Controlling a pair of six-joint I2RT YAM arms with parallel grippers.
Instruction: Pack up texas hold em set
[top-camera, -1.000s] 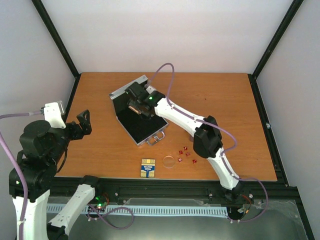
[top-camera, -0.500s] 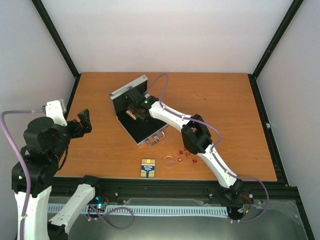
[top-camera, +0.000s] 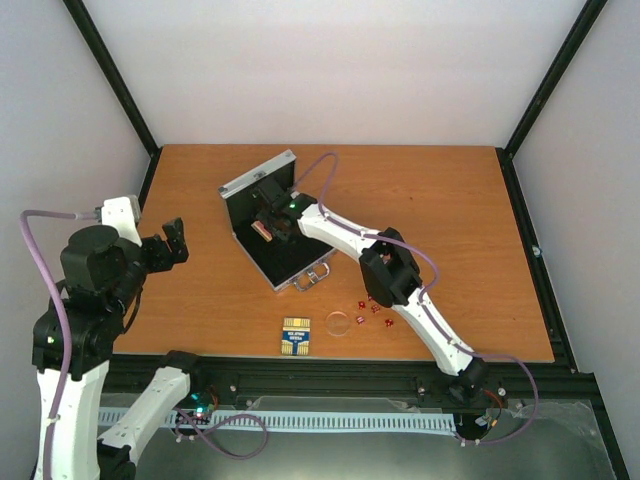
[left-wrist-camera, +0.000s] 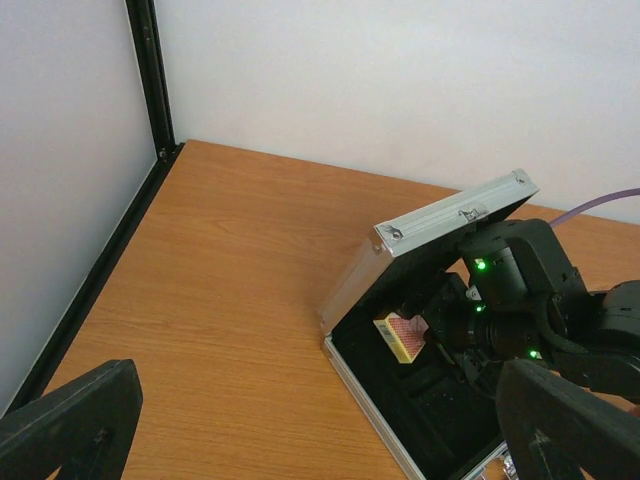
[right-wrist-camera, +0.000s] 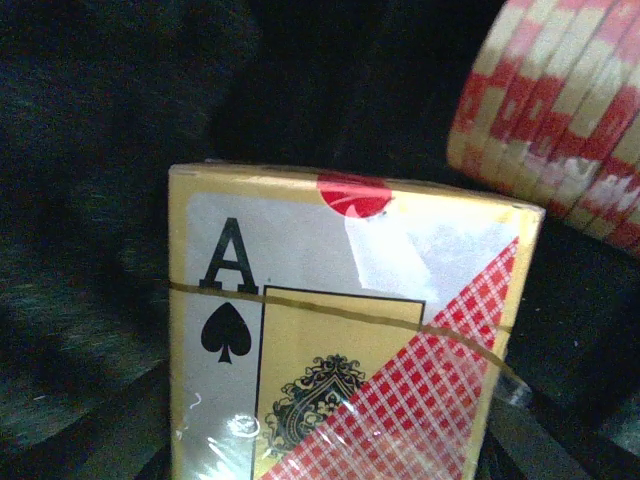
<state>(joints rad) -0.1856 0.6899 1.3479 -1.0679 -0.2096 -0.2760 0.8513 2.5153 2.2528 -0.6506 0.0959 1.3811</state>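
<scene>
The silver case (top-camera: 283, 262) lies open at the table's middle, its lid (top-camera: 257, 174) raised at the back. My right gripper (top-camera: 266, 226) is inside it, shut on the red-white card deck (top-camera: 261, 229), held just over the black lining. In the right wrist view the deck (right-wrist-camera: 340, 340) fills the frame, with a red-and-cream chip stack (right-wrist-camera: 555, 120) behind it. The blue-yellow deck (top-camera: 295, 336), the clear disc (top-camera: 338, 323) and the tiny red dice (top-camera: 375, 306) lie on the table near the front. My left gripper (top-camera: 172, 243) is open and empty, well left of the case (left-wrist-camera: 440, 400).
The case's metal handle (top-camera: 313, 278) points toward the near edge. Black frame posts stand at the table's back corners, and white walls close in three sides. In the left wrist view the red deck (left-wrist-camera: 400, 336) shows at the case's back left.
My right gripper has moved the red-white deck a little left and deeper into the case. My left arm has shifted slightly right, still open.
</scene>
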